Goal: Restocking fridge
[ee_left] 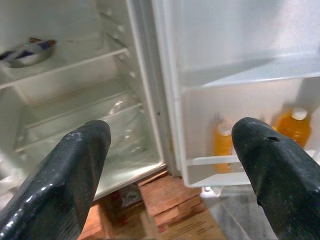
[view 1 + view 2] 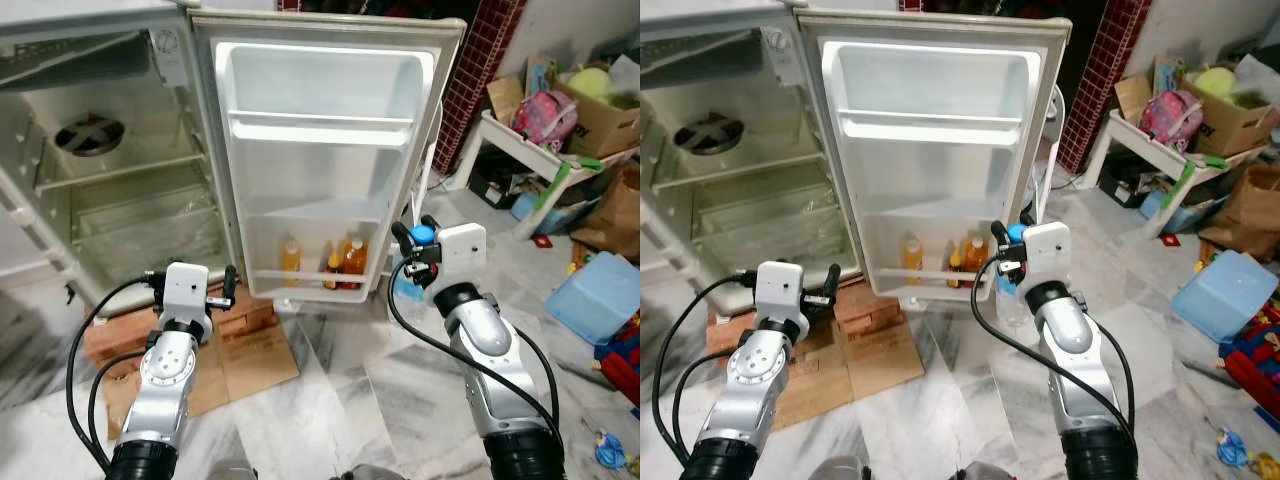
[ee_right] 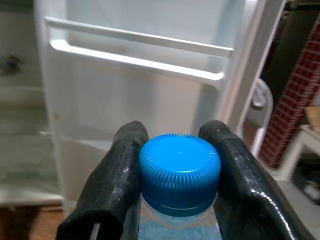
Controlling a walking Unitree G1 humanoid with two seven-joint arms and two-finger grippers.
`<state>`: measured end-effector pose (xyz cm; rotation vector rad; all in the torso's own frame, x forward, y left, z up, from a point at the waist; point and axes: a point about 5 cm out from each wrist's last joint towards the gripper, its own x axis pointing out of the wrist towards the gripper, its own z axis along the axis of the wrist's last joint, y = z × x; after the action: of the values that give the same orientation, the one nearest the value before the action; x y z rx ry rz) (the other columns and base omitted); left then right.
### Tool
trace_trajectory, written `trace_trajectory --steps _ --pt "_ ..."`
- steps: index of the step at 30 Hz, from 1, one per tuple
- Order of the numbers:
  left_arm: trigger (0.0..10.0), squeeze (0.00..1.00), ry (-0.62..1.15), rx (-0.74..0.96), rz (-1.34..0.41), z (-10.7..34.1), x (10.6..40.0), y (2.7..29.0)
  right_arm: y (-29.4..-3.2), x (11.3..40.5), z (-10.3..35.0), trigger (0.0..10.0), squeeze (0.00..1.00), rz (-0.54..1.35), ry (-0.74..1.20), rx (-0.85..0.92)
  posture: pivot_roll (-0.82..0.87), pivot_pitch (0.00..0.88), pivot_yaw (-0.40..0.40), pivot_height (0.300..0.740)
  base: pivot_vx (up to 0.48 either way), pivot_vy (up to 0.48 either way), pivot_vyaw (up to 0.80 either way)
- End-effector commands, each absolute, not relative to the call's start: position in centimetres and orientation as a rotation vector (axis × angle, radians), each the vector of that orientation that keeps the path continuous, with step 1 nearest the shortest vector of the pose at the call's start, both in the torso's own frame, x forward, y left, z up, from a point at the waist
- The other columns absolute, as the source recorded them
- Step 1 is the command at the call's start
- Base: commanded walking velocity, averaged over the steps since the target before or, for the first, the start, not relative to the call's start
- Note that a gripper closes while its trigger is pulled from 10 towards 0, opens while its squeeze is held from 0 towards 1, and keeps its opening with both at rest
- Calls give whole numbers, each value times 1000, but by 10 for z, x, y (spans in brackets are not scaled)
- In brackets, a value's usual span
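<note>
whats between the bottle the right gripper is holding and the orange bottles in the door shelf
The fridge door's right edge. In the left eye view, the clear blue-capped water bottle in the right gripper has that edge between it and the orange drink bottles on the white fridge door shelf.

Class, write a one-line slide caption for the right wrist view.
Right gripper clamps a blue-capped water bottle before the open fridge door.
</note>
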<state>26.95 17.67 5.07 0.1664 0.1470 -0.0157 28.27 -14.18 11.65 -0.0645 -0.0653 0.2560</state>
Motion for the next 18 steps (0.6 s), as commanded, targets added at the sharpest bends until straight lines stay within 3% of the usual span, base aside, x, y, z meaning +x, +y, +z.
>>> trace_trajectory --steps 1,4,18 --pt "10000 0 153 171 13 52 269 184 -136 285 128 10000 0 277 -109 -65 44 0 -24 740 0 0 0" --pt "10000 0 163 168 16 51 268 186 -138 285 125 10000 0 259 -97 -53 46 0 -20 740 0 212 0" --pt "10000 0 171 178 3 52 269 189 -132 284 123 10000 0 280 -89 -30 51 0 -7 740 0 436 0"
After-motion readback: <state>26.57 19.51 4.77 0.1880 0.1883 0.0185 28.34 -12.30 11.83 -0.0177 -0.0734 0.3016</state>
